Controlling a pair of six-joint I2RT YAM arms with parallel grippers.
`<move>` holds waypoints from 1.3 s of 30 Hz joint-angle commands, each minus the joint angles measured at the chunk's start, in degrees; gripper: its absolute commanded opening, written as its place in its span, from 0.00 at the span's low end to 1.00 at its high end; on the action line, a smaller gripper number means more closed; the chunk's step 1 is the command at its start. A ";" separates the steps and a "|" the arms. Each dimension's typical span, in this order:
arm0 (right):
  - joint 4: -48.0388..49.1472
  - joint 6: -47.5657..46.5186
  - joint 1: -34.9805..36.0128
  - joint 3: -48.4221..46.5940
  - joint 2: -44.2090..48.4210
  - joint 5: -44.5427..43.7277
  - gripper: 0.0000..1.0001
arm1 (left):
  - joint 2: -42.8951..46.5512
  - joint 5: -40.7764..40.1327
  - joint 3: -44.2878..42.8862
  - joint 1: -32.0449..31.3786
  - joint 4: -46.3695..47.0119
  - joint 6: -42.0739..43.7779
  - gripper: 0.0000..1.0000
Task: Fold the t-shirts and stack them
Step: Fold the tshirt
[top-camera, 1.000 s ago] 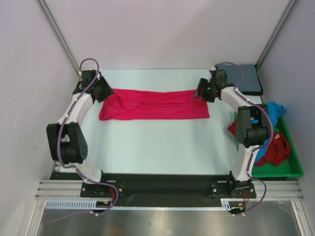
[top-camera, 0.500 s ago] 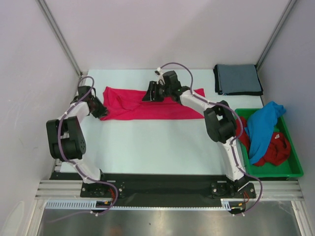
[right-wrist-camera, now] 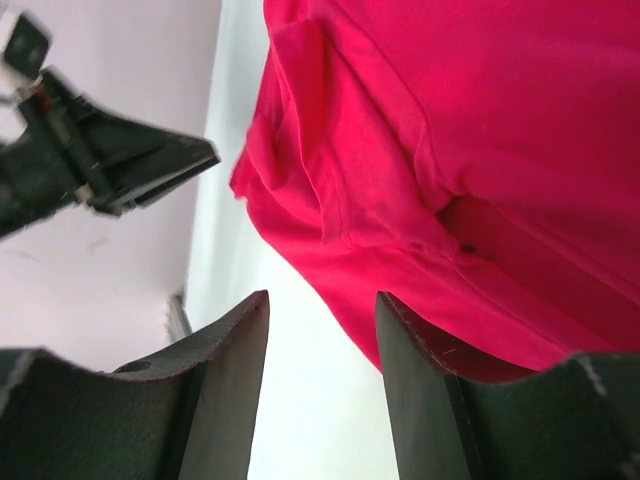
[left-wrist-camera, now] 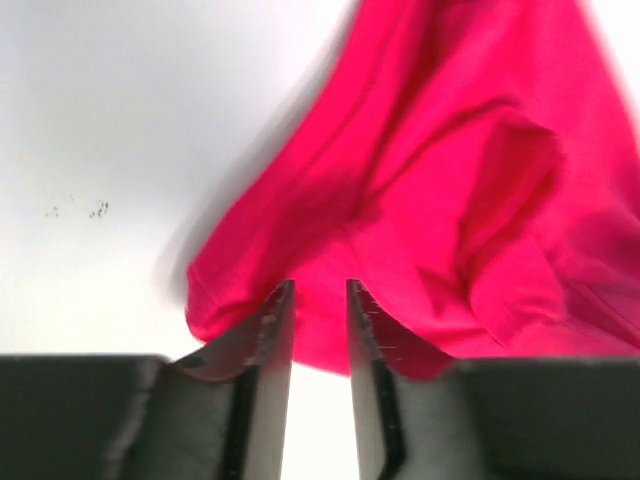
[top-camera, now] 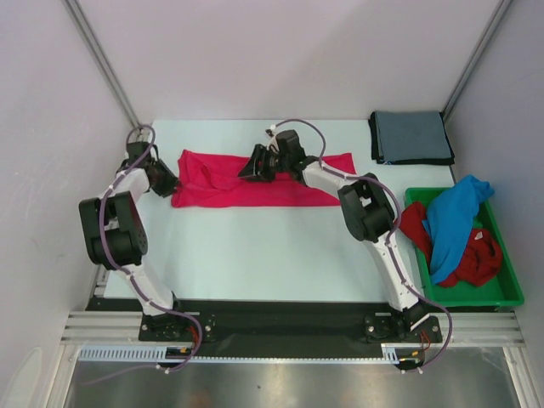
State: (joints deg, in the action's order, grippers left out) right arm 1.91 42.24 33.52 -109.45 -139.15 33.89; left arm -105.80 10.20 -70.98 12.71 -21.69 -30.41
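I count four t-shirts: one pink-red shirt (top-camera: 289,189) spread on the table (top-camera: 255,246), one grey-blue shirt (top-camera: 410,136) folded far right, one blue shirt (top-camera: 450,217) and one darker red shirt (top-camera: 476,259) in one green tray (top-camera: 476,299). My left gripper (left-wrist-camera: 320,290) and right gripper (right-wrist-camera: 322,300) both stand apart, empty, at the pink-red shirt.

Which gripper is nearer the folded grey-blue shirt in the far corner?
Right. The right gripper is over the middle of the pink-red shirt, well left of the grey-blue shirt; the left gripper is farther away, at that shirt's left end.
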 commanded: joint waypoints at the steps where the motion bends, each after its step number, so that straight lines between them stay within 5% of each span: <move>1: 6.34 9.77 -0.21 -0.16 -0.86 -1.36 0.53 | 8.23 1.04 -0.30 -0.75 3.14 1.49 0.37; 5: 14.58 22.43 -0.21 4.24 -2.00 -2.95 0.56 | 3.34 6.06 -7.64 -2.33 3.60 2.90 0.56; 14: 19.89 35.28 2.17 5.47 -4.99 -5.14 0.56 | -11.71 10.11 -19.19 -3.83 1.21 -6.93 0.60; 36: 19.80 38.97 3.57 6.35 -6.83 -7.43 0.46 | -18.65 11.07 -23.06 -6.47 3.86 -14.76 0.55; 39: 18.66 38.62 3.92 6.62 -6.48 -8.05 0.46 | -19.53 11.68 -23.59 -6.47 3.76 -14.59 0.47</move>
State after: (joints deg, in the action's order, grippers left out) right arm 20.03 80.40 36.86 -102.74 -144.99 27.18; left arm -124.42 21.23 -92.03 6.33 -18.11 -44.53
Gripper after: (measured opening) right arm 0.460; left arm 0.498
